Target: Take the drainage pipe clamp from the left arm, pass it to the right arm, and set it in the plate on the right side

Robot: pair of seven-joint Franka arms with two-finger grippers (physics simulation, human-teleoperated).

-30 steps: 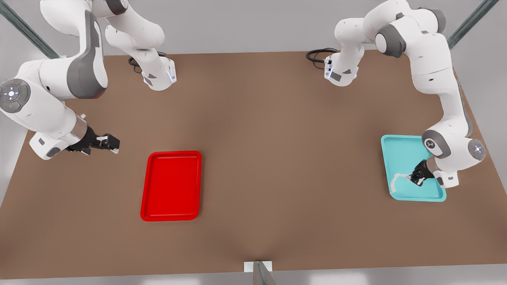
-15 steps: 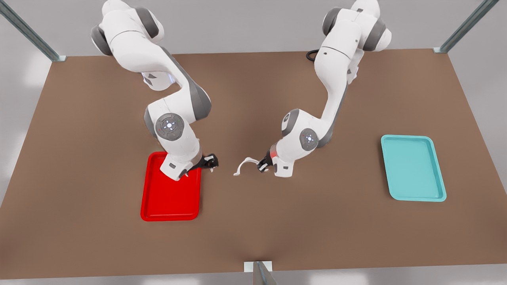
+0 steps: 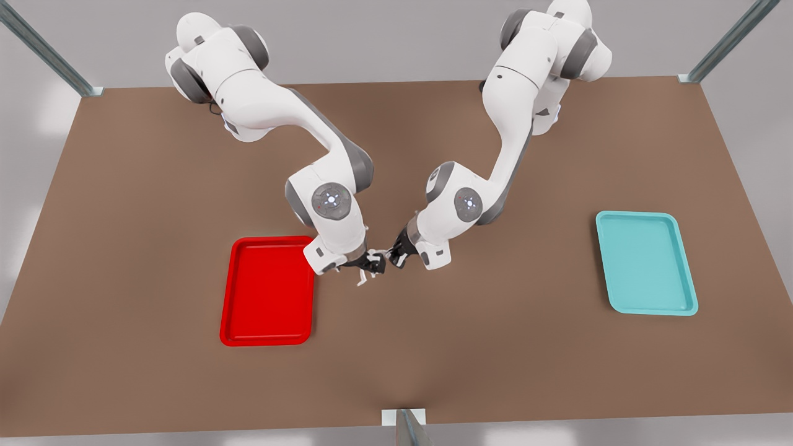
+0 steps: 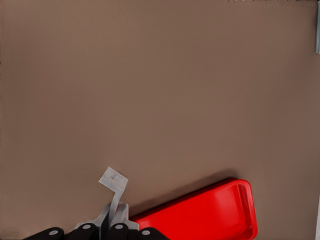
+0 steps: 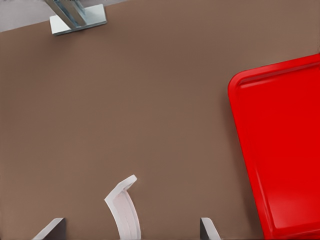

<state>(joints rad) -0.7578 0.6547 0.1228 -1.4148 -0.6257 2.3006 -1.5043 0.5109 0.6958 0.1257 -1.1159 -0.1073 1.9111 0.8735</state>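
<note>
Handover step: left hand (image 3: 396, 255) pinches small white plastic half-ring clamp (image 3: 367, 267); right hand (image 3: 372, 265) spread around it, must close next. Red rectangular tray (image 3: 267, 290) just beside.

In the middle of the front view your two grippers meet nose to nose: the left gripper (image 3: 396, 254) is clamped on the drainage pipe clamp (image 3: 362, 279), and the right gripper (image 3: 373, 265) has its fingers spread around it. Each arm blocks the other there. Just left of them the plate (image 3: 267, 239) lies bare, its near rim beside the left gripper's wrist. The table (image 3: 495, 347) is open across the lower frame, apart from a metal post (image 3: 406, 426) at bottom centre. At the right edge sits the teal tray (image 3: 644, 214), well apart.
</note>
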